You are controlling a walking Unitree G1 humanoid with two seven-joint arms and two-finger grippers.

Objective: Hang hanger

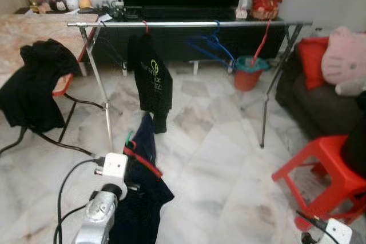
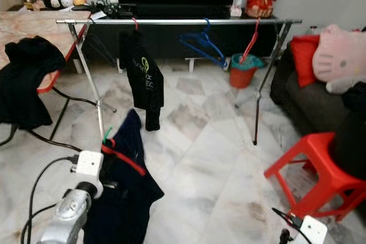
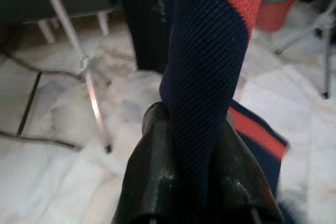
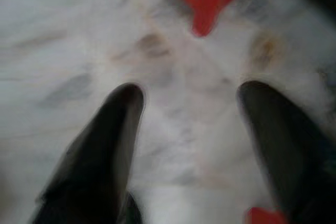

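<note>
So the left arm is raised low in front, and the left pincer (image 3: pixel 197 145) is clenched on a navy garment (image 1: pixel 140 198) with a red stripe. In the left wrist view the fabric is pinched right between the two black fingers (image 3: pixel 152 166). The garment seems to sit on a hanger (image 1: pixel 130 139), with a bit of green and red poking up at the top, though I can't make out the hook shape clearly. It hangs below the level of the clothes rail (image 1: pixel 189 24), well short of it.

The right arm hangs low at the right, and the right pincer (image 4: pixel 189 129) is released, fingers spread wide over bare marble floor (image 1: pixel 223 158).

On the rail: a black shirt (image 1: pixel 150 75) on a red hanger near the left end, blue hangers (image 1: pixel 211 44) around the middle, and a red hanger (image 1: pixel 263 41) further right. There's open rail between the black shirt and the blue ones.

A red stool (image 1: pixel 326 170) stands at the right, and a table draped in black clothing (image 1: pixel 34 84) at the left.
</note>
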